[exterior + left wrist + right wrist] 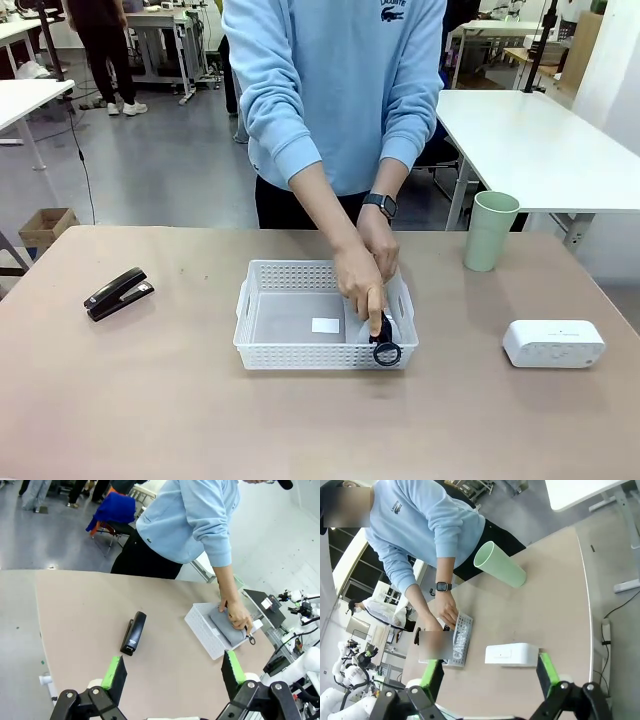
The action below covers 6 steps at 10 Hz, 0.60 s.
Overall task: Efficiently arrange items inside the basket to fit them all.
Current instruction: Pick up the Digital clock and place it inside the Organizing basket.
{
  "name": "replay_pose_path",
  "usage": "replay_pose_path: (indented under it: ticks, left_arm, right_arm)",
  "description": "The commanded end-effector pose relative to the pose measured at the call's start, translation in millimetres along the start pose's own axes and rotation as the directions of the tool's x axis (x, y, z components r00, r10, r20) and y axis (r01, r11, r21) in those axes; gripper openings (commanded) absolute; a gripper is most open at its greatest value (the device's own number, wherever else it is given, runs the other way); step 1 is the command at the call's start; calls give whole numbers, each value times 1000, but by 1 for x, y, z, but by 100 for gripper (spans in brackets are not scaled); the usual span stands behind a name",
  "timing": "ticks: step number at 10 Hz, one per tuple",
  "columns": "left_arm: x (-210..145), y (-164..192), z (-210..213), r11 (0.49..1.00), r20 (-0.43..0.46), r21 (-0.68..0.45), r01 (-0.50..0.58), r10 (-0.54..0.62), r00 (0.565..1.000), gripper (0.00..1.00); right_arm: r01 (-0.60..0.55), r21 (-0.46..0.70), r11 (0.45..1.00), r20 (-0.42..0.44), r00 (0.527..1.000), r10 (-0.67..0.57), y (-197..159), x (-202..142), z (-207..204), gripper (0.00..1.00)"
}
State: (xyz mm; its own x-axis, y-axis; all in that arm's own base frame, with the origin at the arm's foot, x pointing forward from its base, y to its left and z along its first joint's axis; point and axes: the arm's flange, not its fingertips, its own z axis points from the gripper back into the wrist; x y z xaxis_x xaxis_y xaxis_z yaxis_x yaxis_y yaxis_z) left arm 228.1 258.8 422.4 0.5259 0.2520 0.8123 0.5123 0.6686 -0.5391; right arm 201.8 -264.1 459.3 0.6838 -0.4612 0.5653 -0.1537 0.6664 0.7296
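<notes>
The pouch is being pressed by the person's hands into the right end of the basket, with its ring hung over the near rim. Outside the basket, the stapler is seen well to the left, the cup upright at the far right, and the box near the right. The left gripper and right gripper are held wide open and empty. If the pouch is left sprawled, room for the box and cup could be lost, and the hands could be struck by an early reach
</notes>
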Motion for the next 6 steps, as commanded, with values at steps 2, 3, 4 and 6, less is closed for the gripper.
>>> replay_pose_path:
  ticks: [2,3,4,6]
  left_arm:
    - [2,0,0,1000,8,-2,21,-21,1000,100]
    - [2,0,0,1000,8,-2,21,-21,1000,100]
    - [2,0,0,1000,8,-2,21,-21,1000,100]
    - [2,0,0,1000,8,-2,21,-21,1000,100]
  right_arm:
    - [-23,16,1000,11,1000,23,2,1,1,100]
    - [-23,16,1000,11,1000,23,2,1,1,100]
    - [-23,16,1000,11,1000,23,2,1,1,100]
    - [-23,16,1000,11,1000,23,2,1,1,100]
